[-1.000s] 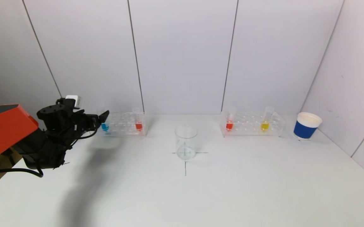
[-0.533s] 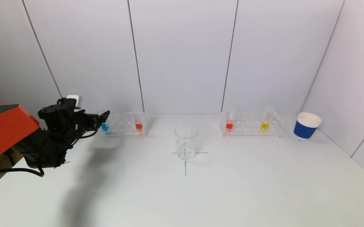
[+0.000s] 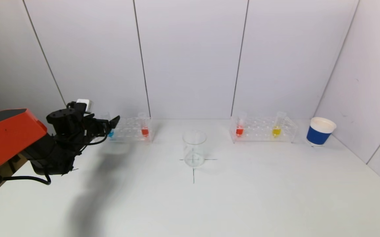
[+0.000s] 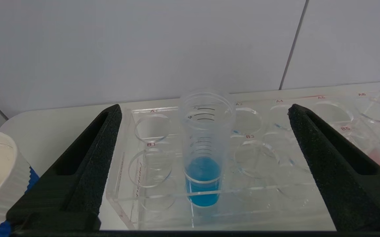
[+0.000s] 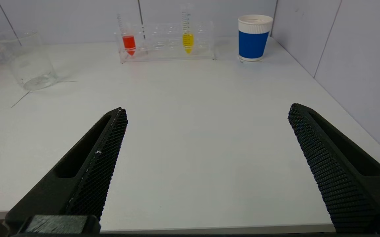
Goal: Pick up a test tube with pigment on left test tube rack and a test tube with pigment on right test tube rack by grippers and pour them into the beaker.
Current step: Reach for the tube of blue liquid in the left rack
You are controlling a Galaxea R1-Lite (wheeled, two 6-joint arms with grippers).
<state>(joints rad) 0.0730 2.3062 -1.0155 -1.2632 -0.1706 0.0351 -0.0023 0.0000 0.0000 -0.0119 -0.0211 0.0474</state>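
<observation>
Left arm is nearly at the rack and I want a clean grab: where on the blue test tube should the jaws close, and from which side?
Close on the blue test tube at its clear upper part, above the left rack top plate, below the rim. It stands upright in a front-row hole, so come in level from the rack's near side, as the open left gripper is lined up, one finger on each side, then lift straight up.

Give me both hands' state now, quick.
Left hand: open, empty, straddling the blue tube without touching.
Right hand: open, empty, above the table.

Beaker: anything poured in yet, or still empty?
Empty. The beaker stands upright on the table cross mark, glass clear with no coloured liquid; the blue tube is in the left rack.
</observation>
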